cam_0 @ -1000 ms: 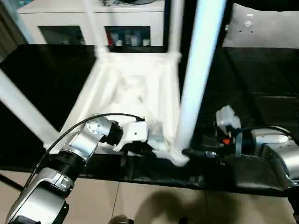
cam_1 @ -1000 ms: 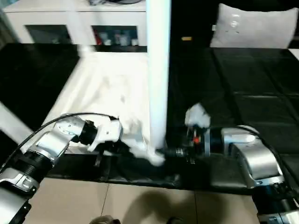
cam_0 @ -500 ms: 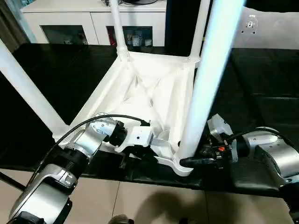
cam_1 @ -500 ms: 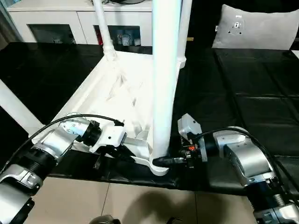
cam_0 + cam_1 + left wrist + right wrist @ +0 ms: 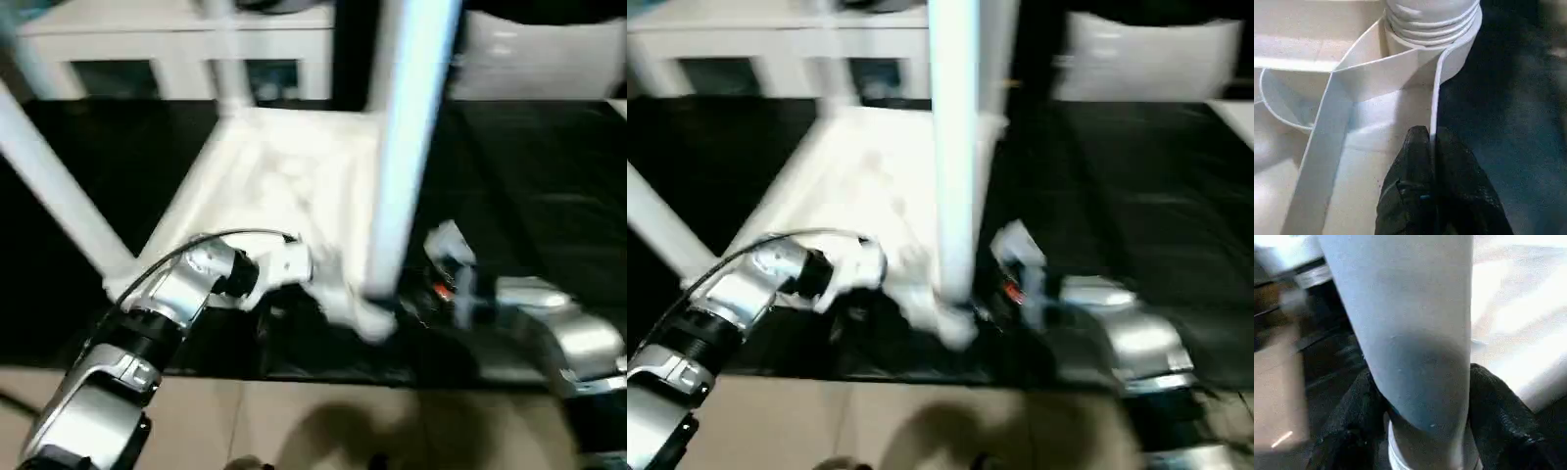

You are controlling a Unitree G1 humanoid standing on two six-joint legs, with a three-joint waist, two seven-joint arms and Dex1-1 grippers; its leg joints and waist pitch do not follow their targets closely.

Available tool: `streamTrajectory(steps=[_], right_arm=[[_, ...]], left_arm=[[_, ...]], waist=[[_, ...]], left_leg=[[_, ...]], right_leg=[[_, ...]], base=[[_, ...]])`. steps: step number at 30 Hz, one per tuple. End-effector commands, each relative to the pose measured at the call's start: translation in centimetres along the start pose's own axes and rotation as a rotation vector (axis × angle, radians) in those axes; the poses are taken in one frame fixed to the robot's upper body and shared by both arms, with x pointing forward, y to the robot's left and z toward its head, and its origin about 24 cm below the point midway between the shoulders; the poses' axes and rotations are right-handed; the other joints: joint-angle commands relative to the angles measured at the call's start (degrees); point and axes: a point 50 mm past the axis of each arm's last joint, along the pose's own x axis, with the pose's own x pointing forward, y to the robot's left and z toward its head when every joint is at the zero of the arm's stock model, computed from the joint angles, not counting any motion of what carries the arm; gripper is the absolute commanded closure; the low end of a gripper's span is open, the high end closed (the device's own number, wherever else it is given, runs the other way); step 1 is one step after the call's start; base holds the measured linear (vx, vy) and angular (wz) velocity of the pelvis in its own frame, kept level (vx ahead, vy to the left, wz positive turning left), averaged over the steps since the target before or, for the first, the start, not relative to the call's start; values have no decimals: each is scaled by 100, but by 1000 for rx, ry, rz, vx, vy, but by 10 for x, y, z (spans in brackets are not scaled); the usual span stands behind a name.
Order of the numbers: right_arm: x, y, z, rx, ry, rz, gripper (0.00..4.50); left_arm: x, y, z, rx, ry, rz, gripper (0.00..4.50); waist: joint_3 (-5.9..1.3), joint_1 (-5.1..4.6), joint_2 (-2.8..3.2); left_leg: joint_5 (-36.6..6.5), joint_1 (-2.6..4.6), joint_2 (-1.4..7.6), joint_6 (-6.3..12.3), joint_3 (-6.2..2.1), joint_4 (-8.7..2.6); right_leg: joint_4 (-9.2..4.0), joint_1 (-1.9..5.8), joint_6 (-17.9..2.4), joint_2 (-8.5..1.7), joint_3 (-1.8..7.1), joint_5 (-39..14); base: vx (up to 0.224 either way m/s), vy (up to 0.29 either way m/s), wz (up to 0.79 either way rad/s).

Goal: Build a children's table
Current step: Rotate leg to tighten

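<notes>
Your right gripper (image 5: 1422, 431) has narrowed since a second ago and now clasps the near leg (image 5: 407, 157) at its base.

Your left gripper (image 5: 1431, 147) is pinched shut on the table (image 5: 284, 176) top's thin rim, right beside that leg's ringed corner socket (image 5: 1432, 29). One white plastic table lies upside down on the black surface (image 5: 529, 166), ribbed underside up. You can count four round, smooth legs standing from it: two near your grippers, two beyond them.
</notes>
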Motion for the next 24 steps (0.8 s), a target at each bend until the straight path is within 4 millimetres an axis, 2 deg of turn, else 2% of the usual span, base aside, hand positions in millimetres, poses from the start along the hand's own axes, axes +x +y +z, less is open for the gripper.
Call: streamTrajectory(steps=[1, 2, 6, 8, 11, 13, 17, 20, 24], right_arm=[[18, 7, -2, 41, 12, -93, 245], [21, 6, -1, 56, 5, -149, 247], [34, 4, 2, 98, -25, -353, 248], [41, 5, 5, 111, -45, -442, 248], [41, 6, 7, 85, -71, -442, 248], [37, 5, 10, 95, -120, -438, 194], [31, 4, 13, 81, -148, -410, 160], [19, 3, 13, 58, -148, -324, 138], [3, -3, 11, 16, -112, -218, 102]], left_arm=[[8, 4, 23, -21, -90, 119, 450], [11, 5, 26, -36, -97, 147, 450], [25, 5, 41, -90, -134, 253, 450], [35, 2, 52, -104, -163, 298, 450], [38, 0, 56, -90, -170, 300, 450], [37, 0, 55, -73, -158, 301, 450], [33, 0, 49, -58, -143, 292, 450], [26, 0, 40, -41, -133, 262, 450], [18, -1, 31, 6, -122, 196, 450]], waist=[[-347, 6, -133], [-347, -63, -132], [-353, -158, -126], [-363, -163, -118], [-388, -148, -121], [-412, -141, -97], [-456, -134, -101], [-435, -130, -99], [-414, -82, -106]], left_leg=[[-1047, -56, 46, 213, -18, -421], [-1084, -49, 40, 248, -13, -414], [-1046, -18, 23, 364, 8, -394], [-933, -45, 33, 423, 5, -404], [-809, -49, 55, 511, -5, -411], [-598, -72, 75, 643, -16, -400], [-173, -108, 69, 923, -14, -354], [-287, -92, 87, 1009, -1, -357], [-596, -70, 102, 931, -2, -376]], right_leg=[[-573, 429, -254, -259, 126, -3241], [-586, 409, -274, -244, 129, -3211], [-607, 364, -363, -223, 135, -3072], [-576, 382, -425, -222, 151, -2834], [-524, 410, -543, -232, 176, -2405], [-433, 442, -791, -243, 212, -1789], [-326, 484, -1140, -248, 224, -933], [-354, 475, -1180, -246, 216, -1075], [-405, 477, -1024, -255, 214, -1600]], base=[[0, 0, 0], [0, 0, 0], [0, 0, 0], [0, 0, 0], [0, 0, 0], [0, 0, 0], [0, 0, 0], [0, 0, 0], [0, 0, 0]])
